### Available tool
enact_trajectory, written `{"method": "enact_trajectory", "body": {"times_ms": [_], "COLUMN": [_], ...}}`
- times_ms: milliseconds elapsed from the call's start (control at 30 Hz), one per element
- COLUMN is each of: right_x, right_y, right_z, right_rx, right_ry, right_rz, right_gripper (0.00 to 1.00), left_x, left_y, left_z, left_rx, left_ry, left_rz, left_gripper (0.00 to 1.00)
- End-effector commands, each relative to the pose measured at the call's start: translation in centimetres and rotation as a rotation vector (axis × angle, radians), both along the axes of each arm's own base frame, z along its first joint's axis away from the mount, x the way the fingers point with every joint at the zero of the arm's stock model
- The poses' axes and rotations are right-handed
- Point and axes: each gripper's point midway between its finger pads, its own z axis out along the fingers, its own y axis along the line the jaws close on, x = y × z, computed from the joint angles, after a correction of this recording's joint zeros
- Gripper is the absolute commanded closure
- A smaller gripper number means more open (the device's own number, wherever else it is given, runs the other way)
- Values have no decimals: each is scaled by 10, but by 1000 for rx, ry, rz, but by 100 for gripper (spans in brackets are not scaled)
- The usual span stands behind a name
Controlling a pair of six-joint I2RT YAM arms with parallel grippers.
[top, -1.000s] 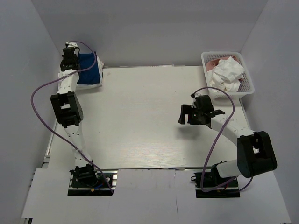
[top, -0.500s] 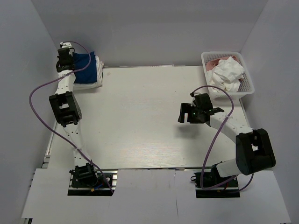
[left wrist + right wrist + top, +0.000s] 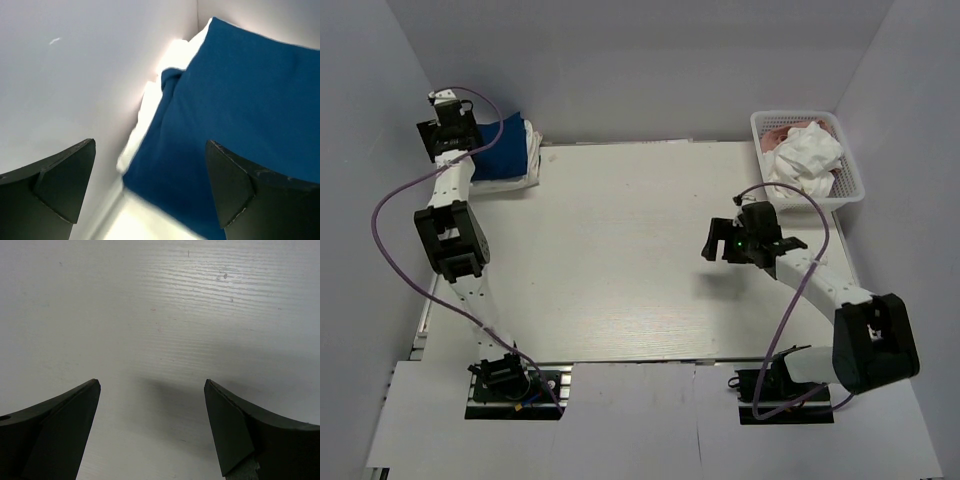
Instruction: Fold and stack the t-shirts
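Your surface (image 3: 620, 250) is a pale wood-grain board with the white lattice basket (image 3: 851, 168) at its far right corner. In the basket, a crumpled white t-shirt (image 3: 808, 155) lies over a dusty pink t-shirt (image 3: 778, 132). Well apart from the basket, straight across at the far left corner, a folded navy t-shirt (image 3: 510, 150) (image 3: 250, 125) lies on top of folded white t-shirts (image 3: 525, 178). Of your 2 hands, the left hand (image 3: 442, 128) (image 3: 150, 144) hangs over the side of that stack farthest from the basket. Its fingers are spread wide and grip nothing, and the wrist view shows navy cloth below the gap. Your right hand (image 3: 710, 242) (image 3: 152, 382) hovers above bare board, nearer to you than the basket and a little to its left. It is also spread wide and holds nothing.
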Motion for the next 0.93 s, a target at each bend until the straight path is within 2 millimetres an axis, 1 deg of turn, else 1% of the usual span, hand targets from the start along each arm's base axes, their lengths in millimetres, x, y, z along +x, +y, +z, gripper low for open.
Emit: {"method": "enact_trajectory", "body": {"times_ms": [0, 33, 67, 100, 133, 167, 200, 233, 267, 300, 333, 367, 400, 433, 467, 500, 533, 567, 600, 633, 667, 700, 733, 767, 800, 900], "right_x": [12, 11, 7, 5, 2, 0, -3, -8, -12, -14, -23, -25, -31, -36, -34, -40, -38, -45, -47, -46, -48, -49, -49, -51, -51, -49], "right_y": [3, 2, 2, 1, 1, -1, 0, -1, -2, -2, -4, -4, -4, -3, -2, -1, 2, 1, 2, 3, 4, 4, 4, 6, 6, 3], "right_z": [36, 35, 44, 43, 45, 48, 48, 47, 43, 46, 39, 39, 41, 38, 42, 40, 52, 40, 49, 52, 52, 56, 57, 57, 56, 50], "right_rx": [91, 100, 118, 126, 143, 151, 157, 160, 160, 167, 171, 180, 193, 201, 224, 247, 280, 285, 310, 325, 336, 348, 344, 344, 342, 337], "right_ry": [-151, -165, -201, -202, -224, -238, -236, -235, -228, -241, -231, -237, -255, -247, -286, -293, -351, -331, -368, -390, -397, -413, -419, -422, -421, -406], "right_rz": [-62, -70, -73, -81, -82, -86, -84, -85, -86, -82, -79, -78, -71, -58, -62, -56, -45, -47, -42, -38, -31, -31, -27, -8, -9, -34], "right_gripper": [10, 10, 10, 10, 10, 10, 10, 10, 10, 10, 10, 10, 10, 10, 10, 10, 10, 10, 10, 10, 10, 10, 10, 10, 10, 10], "left_x": [-37, -41, -49, -60, -73, -83, -98, -109, -135, -156, -169, -197, -212, -225, -241, -253, -264, -272, -279, -287, -290, -292, -294, -296, -296, -296], "left_y": [-50, -68, -79, -108, -137, -157, -193, -210, -230, -264, -279, -292, -311, -319, -327, -331, -340, -340, -345, -347, -343, -340, -338, -333, -332, -330], "left_z": [106, 110, 116, 86, 136, 140, 107, 116, 142, 102, 102, 79, 71, 59, 29, 29, 21, 6, 3, 8, 0, 1, -1, -6, 0, 5], "left_rx": [-137, -243, -298, -362, -431, -464, -533, -561, -608, -682, -725, -746, -782, -806, -852, -857, -878, -886, -889, -887, -879, -863, -857, -846, -821, -805], "left_ry": [-210, -263, -293, -243, -392, -424, -368, -420, -491, -409, -439, -409, -387, -358, -299, -303, -281, -260, -254, -276, -270, -277, -270, -257, -265, -285], "left_rz": [-26, -30, -51, -104, -203, -254, -335, -380, -437, -515, -551, -589, -638, -649, -643, -668, -688, -690, -706, -728, -702, -695, -680, -646, -663, -664], "left_gripper": [0, 0, 0, 0, 0, 0, 0, 0, 0, 0, 0, 0, 0, 0, 0, 0, 0, 0, 0, 0, 0, 0, 0, 0, 0, 0]}}
